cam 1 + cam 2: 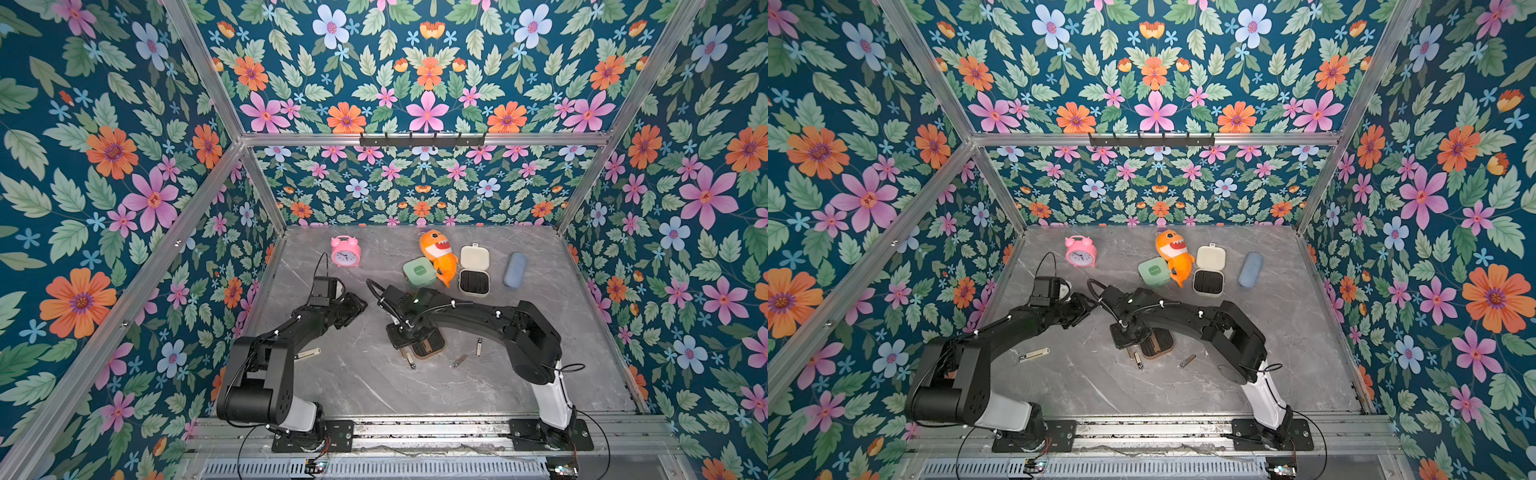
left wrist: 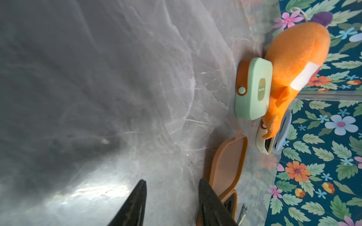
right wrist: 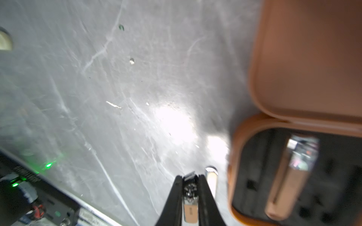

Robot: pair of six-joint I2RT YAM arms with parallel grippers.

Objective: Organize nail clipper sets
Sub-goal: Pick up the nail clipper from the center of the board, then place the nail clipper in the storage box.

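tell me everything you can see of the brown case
The brown case is a rounded-square hinged box, plastic-looking, lying open on the grey table. Its lid is folded back, plain inside. The base holds a black slotted insert with one tan clipper seated. The right arm partly hides it in both top views.

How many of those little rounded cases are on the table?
3: mint case, shut, beside the orange toy; cream case, open, on the toy's other side; brown case, open, partly under the right arm. I see no others.
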